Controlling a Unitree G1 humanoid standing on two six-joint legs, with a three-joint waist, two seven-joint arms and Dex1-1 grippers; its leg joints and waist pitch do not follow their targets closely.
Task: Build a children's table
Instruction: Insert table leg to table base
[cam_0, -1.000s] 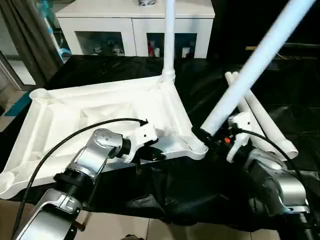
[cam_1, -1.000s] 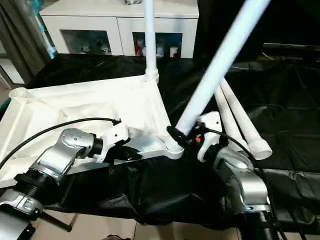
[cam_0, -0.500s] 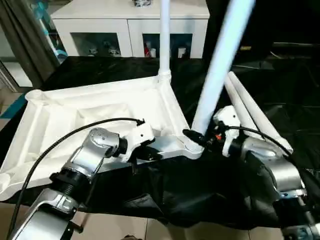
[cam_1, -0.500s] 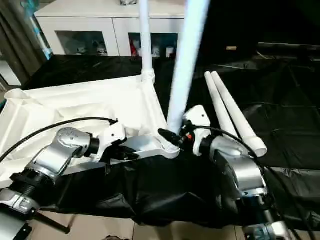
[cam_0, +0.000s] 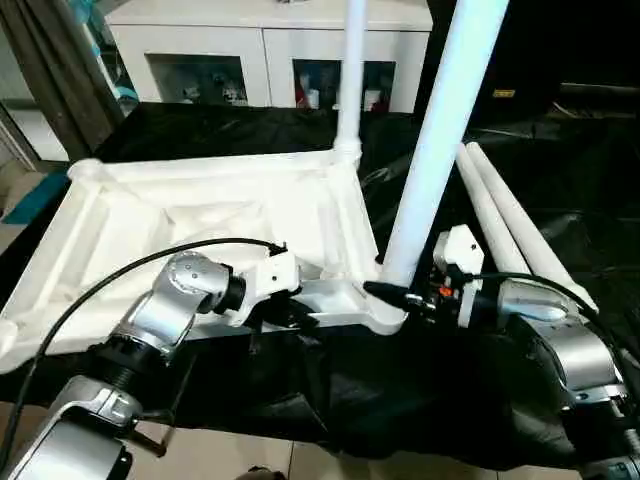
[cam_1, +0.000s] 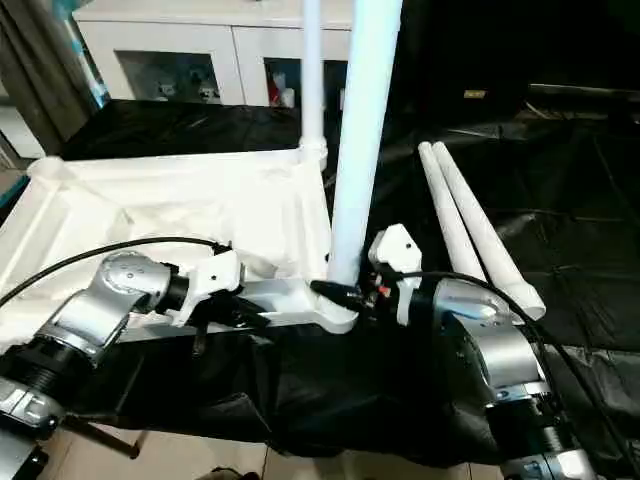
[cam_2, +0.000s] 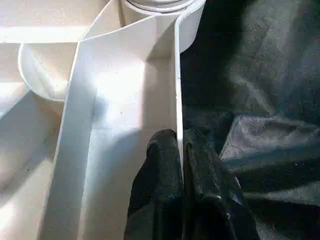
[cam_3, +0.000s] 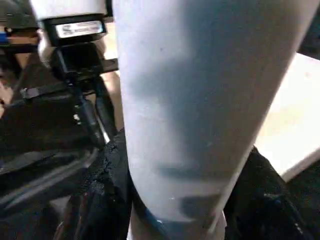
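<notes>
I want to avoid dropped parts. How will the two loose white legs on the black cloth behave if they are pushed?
The two loose legs are round tubes, so they would probably roll sideways. They look hollow plastic, likely light and stiff. The soft, wrinkled black cloth may slow them somewhat.

Your left gripper (cam_2: 181, 150) is pinched tight on the thin side wall of the white plastic ribbed tabletop (cam_0: 200, 215), one black finger on each face. Its silver forearm reaches in from the lower left, wrist bent toward the near corner. Your right gripper (cam_1: 345, 293) points level, clamped round the base of the near white round tube leg (cam_0: 435, 150), right forearm angling in from the lower right.
</notes>
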